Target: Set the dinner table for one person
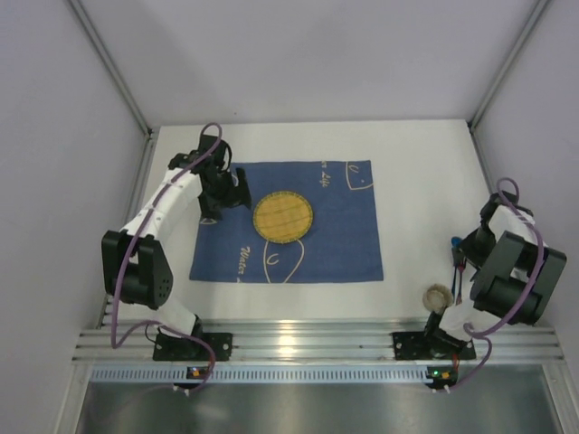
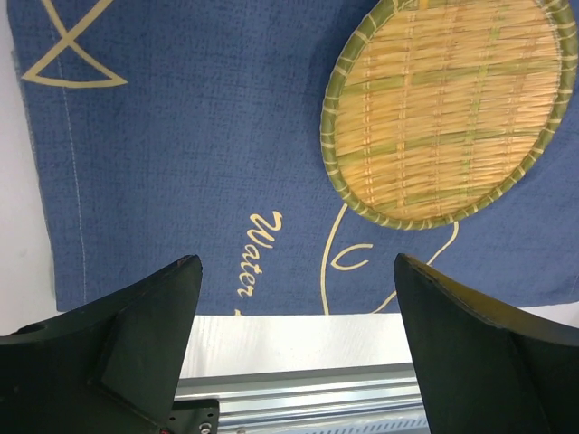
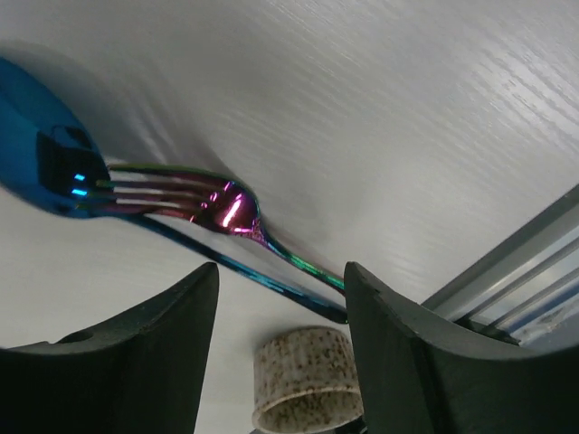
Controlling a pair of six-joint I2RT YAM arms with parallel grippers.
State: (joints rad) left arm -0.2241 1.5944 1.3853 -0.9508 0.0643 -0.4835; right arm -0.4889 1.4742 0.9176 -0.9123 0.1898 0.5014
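Side by side: the left arm (image 1: 161, 201) and right arm (image 1: 511, 271) pair white links with bulky black joints; purple cables (image 1: 114, 312) loop along both. Broad pincer fingers (image 2: 136, 334) are matte black.

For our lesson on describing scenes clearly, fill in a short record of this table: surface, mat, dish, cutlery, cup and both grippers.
Surface: large plain white dinner table
Mat: blue cloth mat with white line drawings, on the table
Dish: round woven bamboo tray, on the mat
Cutlery: iridescent metal fork and blue metal spoon, on bare table, right side
Cup: speckled beige cup, near right arm's base
Left gripper: open, over the mat
Right gripper: closing, above the cutlery
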